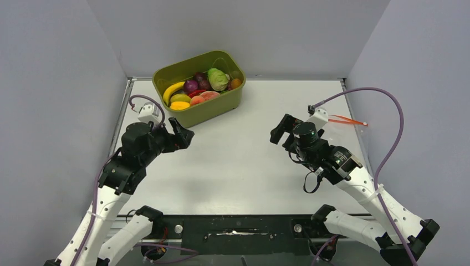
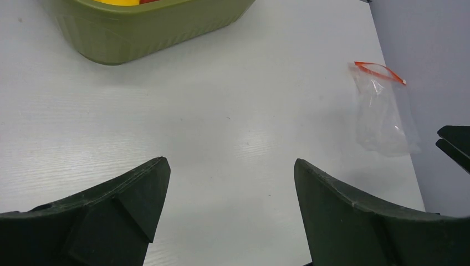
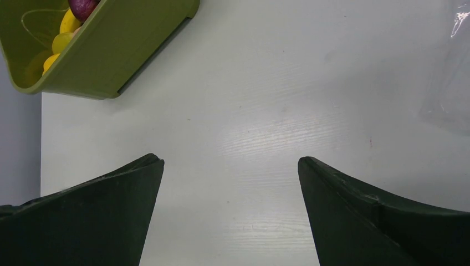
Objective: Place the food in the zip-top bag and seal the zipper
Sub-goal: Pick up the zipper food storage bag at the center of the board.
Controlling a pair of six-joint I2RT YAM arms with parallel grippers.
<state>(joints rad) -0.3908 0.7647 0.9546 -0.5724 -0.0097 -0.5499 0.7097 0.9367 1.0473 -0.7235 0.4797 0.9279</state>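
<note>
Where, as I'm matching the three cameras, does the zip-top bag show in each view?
Top external: zip-top bag right of centre, upper half; mostly its red-orange zipper shows.
Left wrist: bag at the right, upper half.
Right wrist: only a clear corner at the upper right edge.
Shared landmark: the olive-green tub, upper left in every view.

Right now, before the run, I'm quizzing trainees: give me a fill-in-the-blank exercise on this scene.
The tub of food stands nearer the ____ arm.
The zip-top bag lies ____ of food.
The left gripper and right gripper both stand ____.
Missing: left; empty; open.
</note>
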